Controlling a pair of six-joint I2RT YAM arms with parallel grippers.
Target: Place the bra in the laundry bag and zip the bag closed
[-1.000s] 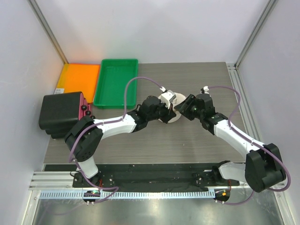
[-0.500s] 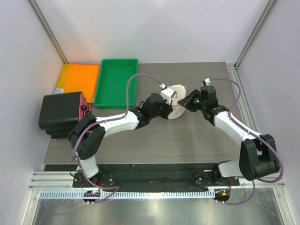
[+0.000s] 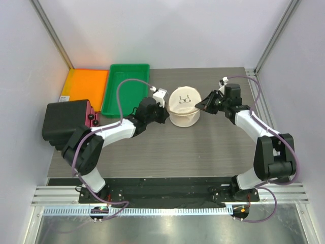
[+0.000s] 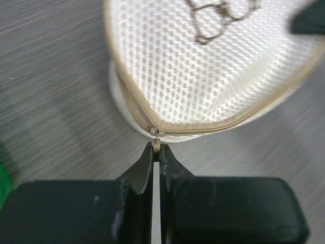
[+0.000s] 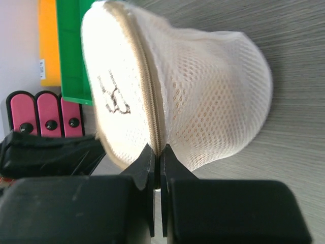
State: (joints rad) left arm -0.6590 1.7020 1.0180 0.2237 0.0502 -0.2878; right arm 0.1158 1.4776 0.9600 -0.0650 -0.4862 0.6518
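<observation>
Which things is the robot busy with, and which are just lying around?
Busy with: laundry bag, zipper pull, left gripper (shut on the pull), right gripper (shut on the bag's rim).
Lying around: green tray, orange tray, black box.

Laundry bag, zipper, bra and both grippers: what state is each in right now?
laundry bag: resting on the table, lid panel up, held from both sides.
zipper: partly closed, shut on one side of the pull and the edges still apart on the other; the whole rim cannot be confirmed.
left gripper: fingers shut on the zipper pull.
right gripper: fingers shut on the laundry bag at its zipper seam.
bra: not visible in any view.
</observation>
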